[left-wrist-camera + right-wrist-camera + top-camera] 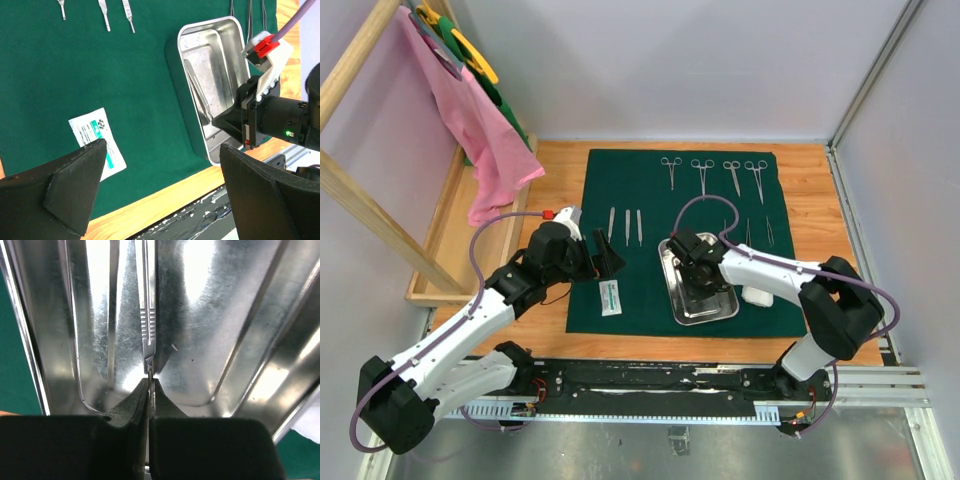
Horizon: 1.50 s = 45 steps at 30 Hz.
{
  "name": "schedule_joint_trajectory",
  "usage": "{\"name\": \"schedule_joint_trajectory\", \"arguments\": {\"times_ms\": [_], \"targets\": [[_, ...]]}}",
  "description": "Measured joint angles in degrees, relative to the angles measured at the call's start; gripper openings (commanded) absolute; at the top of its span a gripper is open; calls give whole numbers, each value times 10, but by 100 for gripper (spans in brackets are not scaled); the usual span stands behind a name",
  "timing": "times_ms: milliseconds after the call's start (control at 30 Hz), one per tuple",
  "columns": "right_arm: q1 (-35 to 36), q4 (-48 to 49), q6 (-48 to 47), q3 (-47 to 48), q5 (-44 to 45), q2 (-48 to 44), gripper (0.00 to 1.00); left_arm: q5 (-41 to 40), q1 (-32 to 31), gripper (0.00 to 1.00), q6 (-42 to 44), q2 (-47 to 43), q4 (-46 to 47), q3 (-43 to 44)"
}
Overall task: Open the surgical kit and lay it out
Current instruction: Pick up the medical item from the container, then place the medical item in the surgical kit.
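Top external view: the green cloth [650, 200] lies spread on the table [560, 170], clamps [712, 172] rowed along its far edge, packet [610, 297] out; mostly done, seemingly. Right gripper [150, 385] jaws pinch a slim ribbed tool [146, 325] inside the tray [672, 290]; left gripper [162, 150] jaws gape, empty.

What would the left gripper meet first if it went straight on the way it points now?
Probably the bare green cloth wrap, between the white packet and the steel tray; depth is hard to judge.
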Motion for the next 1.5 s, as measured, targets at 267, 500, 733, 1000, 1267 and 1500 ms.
{"name": "schedule_joint_trajectory", "arguments": {"times_ms": [267,500,733,1000,1267,1500], "targets": [[0,-26,-2,2,22,-50,1,0,0,99,2,-5,-2,0],[0,-45,-2,3,31,-71,1,-6,0,99,4,-11,-14,4],[0,-78,-3,51,36,-98,1,-23,9,99,14,-31,-45,31],[-2,-96,-9,138,27,-95,1,-34,17,99,21,-78,-76,50],[-6,-93,9,297,9,28,1,-32,19,99,21,-108,-113,69],[-14,-77,76,421,-14,171,1,-29,19,99,21,-144,-152,130]]}}
